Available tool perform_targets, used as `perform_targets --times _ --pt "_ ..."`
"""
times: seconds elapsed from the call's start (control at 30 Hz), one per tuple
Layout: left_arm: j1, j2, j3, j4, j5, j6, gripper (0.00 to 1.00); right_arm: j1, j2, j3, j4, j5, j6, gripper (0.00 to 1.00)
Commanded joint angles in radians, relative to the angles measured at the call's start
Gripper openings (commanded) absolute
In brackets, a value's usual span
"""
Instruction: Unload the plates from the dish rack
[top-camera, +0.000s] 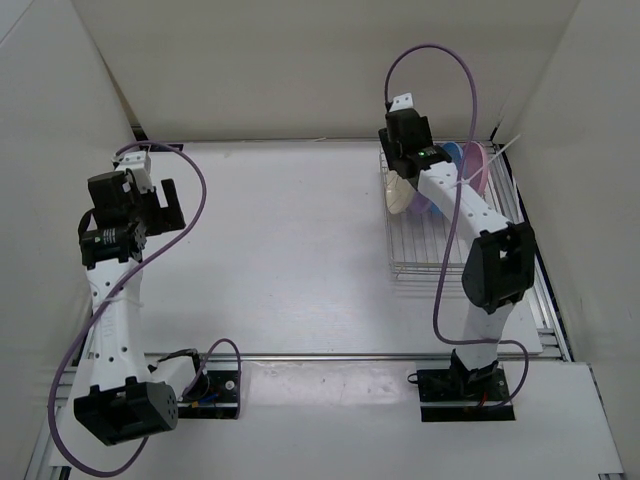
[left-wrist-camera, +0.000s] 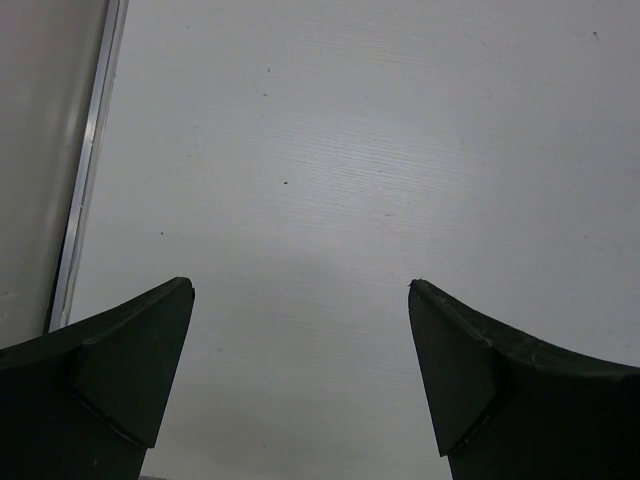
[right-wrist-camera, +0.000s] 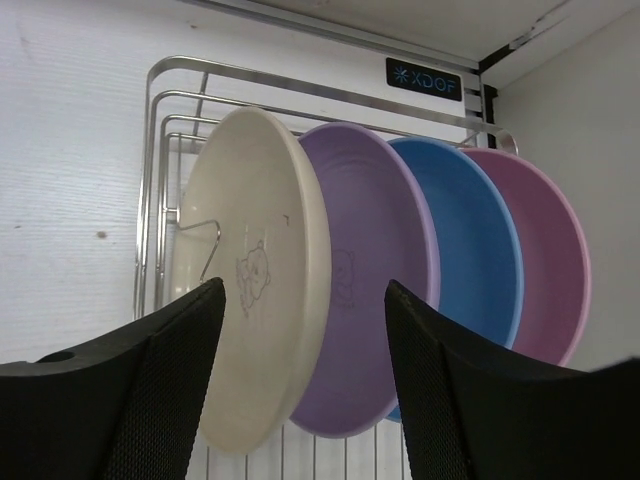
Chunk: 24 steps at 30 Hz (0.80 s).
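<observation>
White counter (top-camera: 300, 240) between pale walls: the right jaws stand apart on either side of the lower rim of the cream-white plate (right-wrist-camera: 260, 280). A gap shows on the side toward the next plate, so no grip is made yet. Behind that plate, on edge in a row and overlapping, stand the lilac-purple plate (right-wrist-camera: 375, 270), the blue plate (right-wrist-camera: 475, 260) and the pink plate (right-wrist-camera: 550, 260). All are held upright by the wire dividers of the dish rack (right-wrist-camera: 160, 150). The rack sits at the far right of the counter, and the right arm (top-camera: 470, 215) reaches over its near end to the plates. Well apart, at the far left, the left jaws hang wide open over bare counter, holding nothing, at the end of the left arm (top-camera: 115, 230). By the look of things the unloading has barely begun. All four plates are in the rack, none lies on the counter, and the cream-white one at the left end of the row seems to be the first to come out.
</observation>
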Motion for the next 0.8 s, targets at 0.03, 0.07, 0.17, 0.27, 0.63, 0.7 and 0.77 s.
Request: perform_targets --times 0.03,0.07,0.17,0.27,0.63,0.7,0.77 --pt "0.002 -0.039 -0.009 -0.002 -0.024 0.035 1.0 0.007 0.028 0.077 0.035 0.141 -0.039 0.68" --pt "0.002 -0.039 -0.009 -0.002 -0.024 0.035 1.0 0.016 0.04 0.077 0.035 0.141 -0.051 0.68" --pt "0.002 -0.059 -0.029 -0.002 -0.033 0.044 1.0 0.017 0.062 0.086 0.035 0.183 -0.061 0.64" --pt "0.002 -0.059 -0.029 -0.002 -0.033 0.044 1.0 0.017 0.071 0.086 0.035 0.194 -0.071 0.57" --pt "0.002 -0.068 -0.038 0.007 -0.033 0.044 1.0 0.017 0.105 0.057 0.026 0.23 -0.093 0.45" --pt "0.002 -0.068 -0.038 0.016 -0.033 0.044 1.0 0.017 0.115 0.057 0.026 0.241 -0.093 0.38" --pt "0.002 -0.068 -0.047 0.016 -0.033 0.044 1.0 0.017 0.115 0.057 0.026 0.25 -0.093 0.38"
